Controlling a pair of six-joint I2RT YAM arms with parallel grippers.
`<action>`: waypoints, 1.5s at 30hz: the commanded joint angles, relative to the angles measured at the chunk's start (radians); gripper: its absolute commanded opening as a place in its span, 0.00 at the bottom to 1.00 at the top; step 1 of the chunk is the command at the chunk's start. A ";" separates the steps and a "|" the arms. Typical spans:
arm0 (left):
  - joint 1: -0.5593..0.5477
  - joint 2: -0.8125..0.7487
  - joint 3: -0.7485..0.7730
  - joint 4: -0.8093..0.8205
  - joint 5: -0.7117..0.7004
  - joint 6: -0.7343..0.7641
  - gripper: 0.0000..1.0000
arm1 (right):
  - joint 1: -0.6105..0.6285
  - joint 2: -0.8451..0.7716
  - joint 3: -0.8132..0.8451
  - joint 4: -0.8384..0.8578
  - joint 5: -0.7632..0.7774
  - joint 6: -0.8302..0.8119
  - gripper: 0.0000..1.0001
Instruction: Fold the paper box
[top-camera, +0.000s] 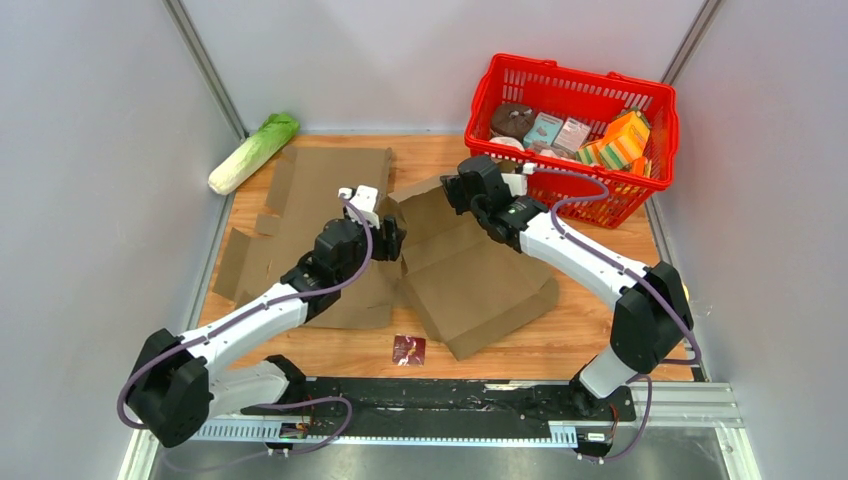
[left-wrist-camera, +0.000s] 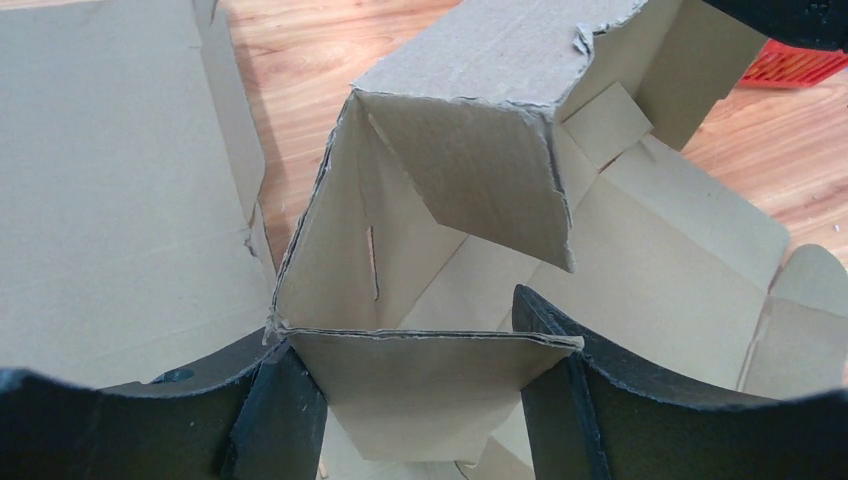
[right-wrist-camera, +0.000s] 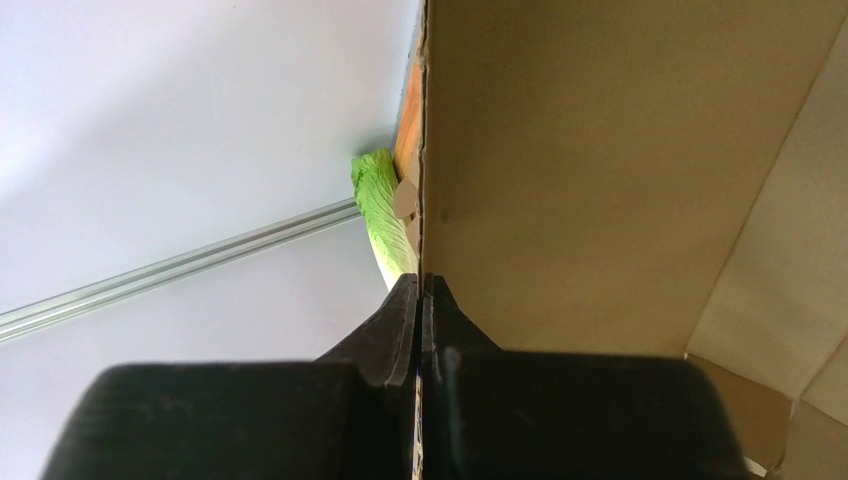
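- cabbage (top-camera: 255, 152): upper left of the overhead frame, lying on the tabletop (top-camera: 575, 340), well apart from the work.
- flat cardboard sheet (top-camera: 330, 180): left of centre, lying flat, partly under the left arm. I judge it isn't the piece being worked.
- left gripper (top-camera: 392, 240): just left of centre, at the box's left side. In the wrist view its fingers (left-wrist-camera: 280, 420) are spread wide with a short flap (left-wrist-camera: 430, 385) across the gap. The flap ends look to touch both pads, but I can't tell if it is clamped or only straddled.
- paper box (top-camera: 470, 270): centre of frame, half-formed. The base is flat on the tabletop, the back and left walls are raised, and a corner tab hangs inward.
- handling, judged: thin corrugated card, light, stiff across panels, bends only at creases. The edges are ragged, so it likely tears or crushes if yanked. Best hold is mid wall edge or close to a crease, not the torn corners.
- right gripper (top-camera: 458, 190): just right of centre, upper part of the frame. Its fingers (right-wrist-camera: 390, 320) are pressed together, pinching the edge of the raised back wall.
- basket (top-camera: 585, 77): upper right, red, full of groceries, just beside the right arm.
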 joint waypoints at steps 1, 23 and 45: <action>0.053 -0.028 -0.030 0.169 0.196 -0.048 0.06 | -0.002 0.004 -0.006 0.088 0.029 -0.018 0.00; 0.122 0.068 -0.014 0.410 0.515 -0.096 0.32 | 0.005 -0.025 -0.003 0.092 0.176 -0.047 0.00; 0.105 -0.192 -0.098 0.163 0.275 -0.056 0.78 | 0.000 -0.166 -0.152 0.126 0.192 0.004 0.00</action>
